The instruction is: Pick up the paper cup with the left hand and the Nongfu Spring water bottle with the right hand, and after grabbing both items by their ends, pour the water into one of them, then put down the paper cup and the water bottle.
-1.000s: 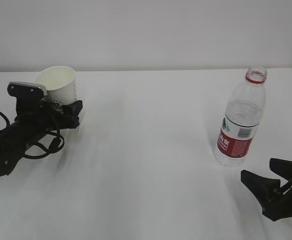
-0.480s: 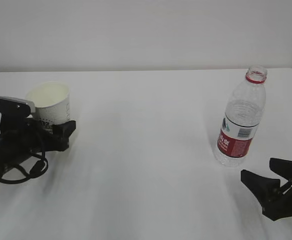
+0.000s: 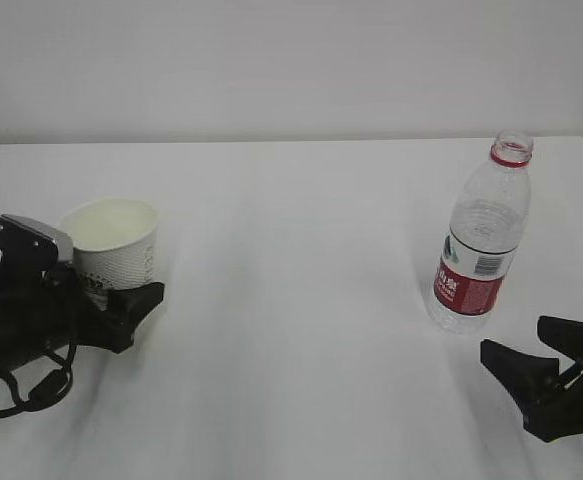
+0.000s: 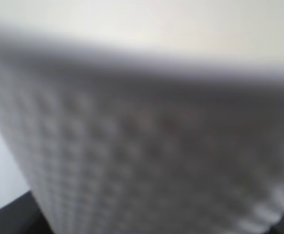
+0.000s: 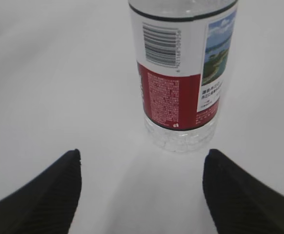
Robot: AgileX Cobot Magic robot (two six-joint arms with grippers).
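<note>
Plain white table (image 3: 291, 300) under a pale bare wall (image 3: 291, 60), left gripper (image 3: 111, 300) clasping the ribbed white paper cup (image 3: 111, 250) upright between its fingers, right gripper (image 5: 142, 190) spread wide and empty, clear ribbed bottle (image 5: 180, 73) standing just ahead, uncapped, red-and-white label.

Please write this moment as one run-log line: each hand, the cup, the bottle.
left hand: shut on paper cup | right hand: open, short of bottle | bottle: upright on table, uncapped

Some legible txt; bottle label (image 5: 178, 73) sharp in right wrist view
</note>
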